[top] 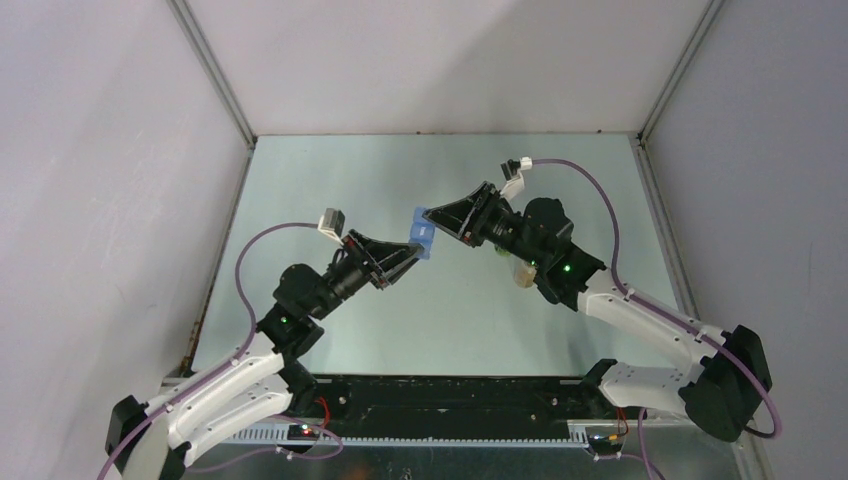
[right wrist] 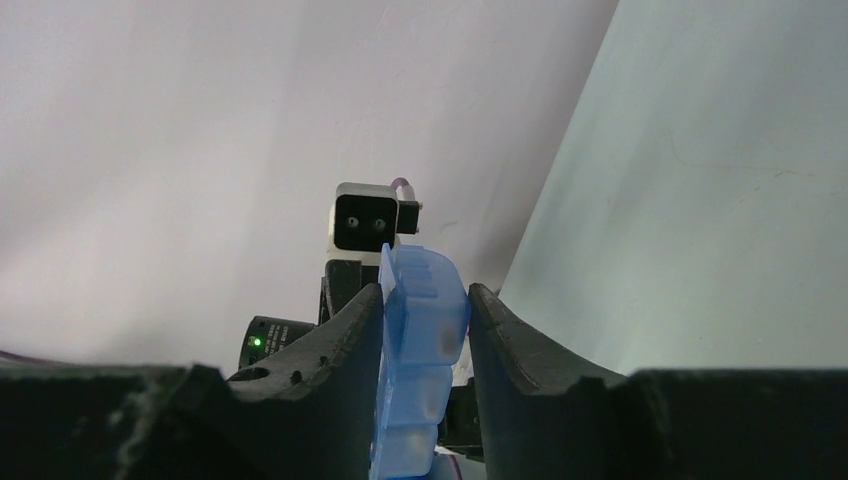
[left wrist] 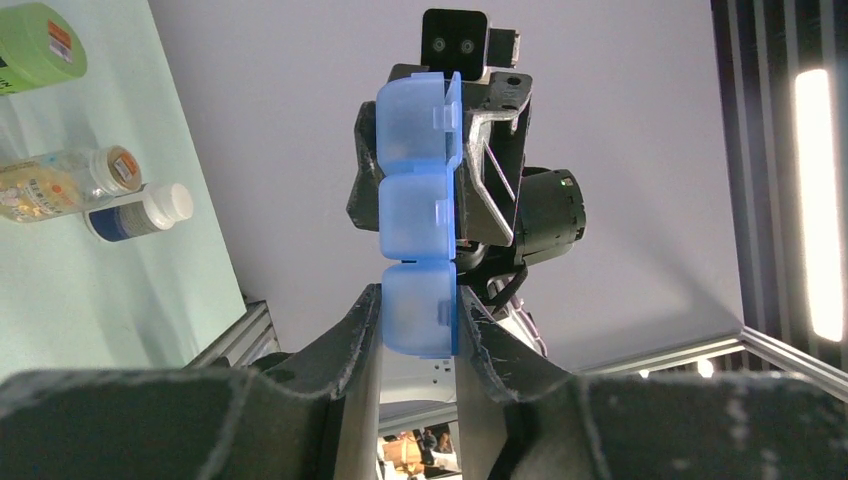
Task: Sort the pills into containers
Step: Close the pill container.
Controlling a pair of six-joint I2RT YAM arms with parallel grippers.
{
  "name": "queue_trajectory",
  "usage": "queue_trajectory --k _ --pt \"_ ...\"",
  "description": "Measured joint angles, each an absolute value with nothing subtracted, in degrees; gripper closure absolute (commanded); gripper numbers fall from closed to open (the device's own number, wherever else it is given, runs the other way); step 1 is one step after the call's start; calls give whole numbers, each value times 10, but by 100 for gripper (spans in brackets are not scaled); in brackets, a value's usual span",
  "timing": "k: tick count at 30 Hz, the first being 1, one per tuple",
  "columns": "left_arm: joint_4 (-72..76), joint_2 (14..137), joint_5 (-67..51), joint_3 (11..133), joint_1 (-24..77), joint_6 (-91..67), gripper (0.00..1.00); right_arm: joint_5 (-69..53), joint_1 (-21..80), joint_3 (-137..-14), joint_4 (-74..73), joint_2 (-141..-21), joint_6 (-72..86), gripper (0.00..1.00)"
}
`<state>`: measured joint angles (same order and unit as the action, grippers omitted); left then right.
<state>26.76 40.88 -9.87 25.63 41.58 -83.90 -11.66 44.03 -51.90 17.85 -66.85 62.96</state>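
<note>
While the overhead camera shows the blue pill organizer [top: 423,232] up in the air above the middle of the desk [top: 450,320], bridged between both arms, only the left wrist camera picks out three bottles on the desk: a green bottle [left wrist: 35,45], a clear bottle [left wrist: 60,185] and a white-capped bottle [left wrist: 140,212]. Overhead, the right arm covers nearly all of them. Left pincer [left wrist: 418,325] is clamped tight on the organizer's end compartment. Right pincer [right wrist: 422,300] stands narrow, fingers around but not yet squeezing the opposite end.
</note>
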Motion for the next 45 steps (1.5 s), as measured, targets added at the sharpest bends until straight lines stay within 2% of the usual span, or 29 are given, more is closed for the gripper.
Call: queue_trajectory --k 2,3,5,19,40,42,44,45 --pt "265 409 -99 256 416 -837 100 -118 440 -519 178 -669 630 56" --pt "264 409 -100 256 416 -835 100 -119 440 -520 177 -669 629 50" --pt "262 409 -102 256 416 -835 100 -120 440 -520 176 -671 629 48" --pt "254 409 -110 257 416 -829 100 -131 440 -524 178 -685 630 51" --pt "248 409 -112 260 416 -829 100 -141 440 -533 171 -692 630 75" --pt "248 409 -112 260 416 -829 100 -141 440 -533 171 -692 630 72" --pt "248 409 -112 260 416 -829 100 -141 440 -533 171 -692 630 62" --pt "248 409 -112 260 416 -829 100 -141 440 -533 171 -692 630 54"
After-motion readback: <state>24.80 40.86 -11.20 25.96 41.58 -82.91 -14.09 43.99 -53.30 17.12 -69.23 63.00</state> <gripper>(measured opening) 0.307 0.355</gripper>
